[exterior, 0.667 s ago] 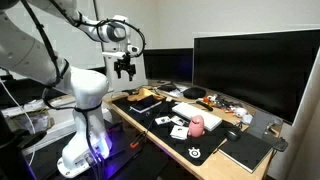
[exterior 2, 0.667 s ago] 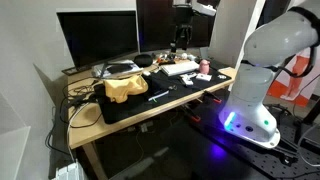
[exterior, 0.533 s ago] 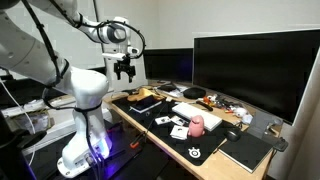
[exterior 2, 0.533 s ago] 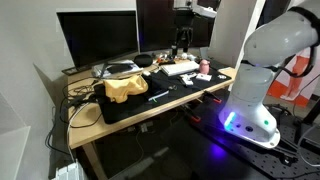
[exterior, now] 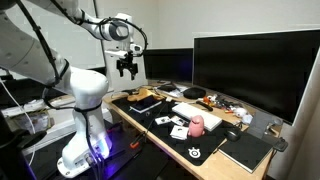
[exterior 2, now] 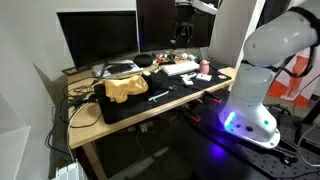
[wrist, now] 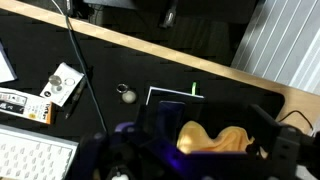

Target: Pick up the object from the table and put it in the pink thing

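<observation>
Hovering high above the desk (exterior 2: 120, 108), well away from the pink thing (exterior: 197, 124), your gripper (exterior: 125, 72) looks spread and empty. The pink thing stands upright amid clutter. I cannot tell which object you want, so pick a loose one near the pink thing, descend straight over it, and keep the fingers off its neighbours.
</observation>
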Motion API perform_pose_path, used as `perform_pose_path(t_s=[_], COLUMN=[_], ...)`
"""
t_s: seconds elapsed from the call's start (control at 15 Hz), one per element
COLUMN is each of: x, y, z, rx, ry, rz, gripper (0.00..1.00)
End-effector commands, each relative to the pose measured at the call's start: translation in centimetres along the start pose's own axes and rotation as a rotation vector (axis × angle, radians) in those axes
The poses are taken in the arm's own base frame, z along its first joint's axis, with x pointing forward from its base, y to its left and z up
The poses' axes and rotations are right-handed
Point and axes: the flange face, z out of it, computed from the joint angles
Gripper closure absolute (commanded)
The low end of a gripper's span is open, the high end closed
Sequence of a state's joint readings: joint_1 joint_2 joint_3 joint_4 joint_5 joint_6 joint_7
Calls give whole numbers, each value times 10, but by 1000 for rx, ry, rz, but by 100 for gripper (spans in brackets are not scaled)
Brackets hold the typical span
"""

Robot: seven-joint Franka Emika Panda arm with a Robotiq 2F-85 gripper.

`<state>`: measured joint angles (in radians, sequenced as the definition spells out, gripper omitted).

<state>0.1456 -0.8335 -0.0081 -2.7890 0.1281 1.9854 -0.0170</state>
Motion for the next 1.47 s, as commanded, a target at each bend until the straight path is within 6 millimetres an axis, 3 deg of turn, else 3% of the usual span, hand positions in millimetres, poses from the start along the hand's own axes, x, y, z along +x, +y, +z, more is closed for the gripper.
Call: perform_pose_path(t_s=[0.0, 0.67, 1.07, 1.4], x=[-1, -11, -17, -13], y=[24, 126, 176, 211], z=[-10, -8, 17, 50], rx=[69, 184, 230, 217], ry=[29, 78, 77, 82], rz=[41, 173, 234, 318], gripper=[0, 0, 0, 0])
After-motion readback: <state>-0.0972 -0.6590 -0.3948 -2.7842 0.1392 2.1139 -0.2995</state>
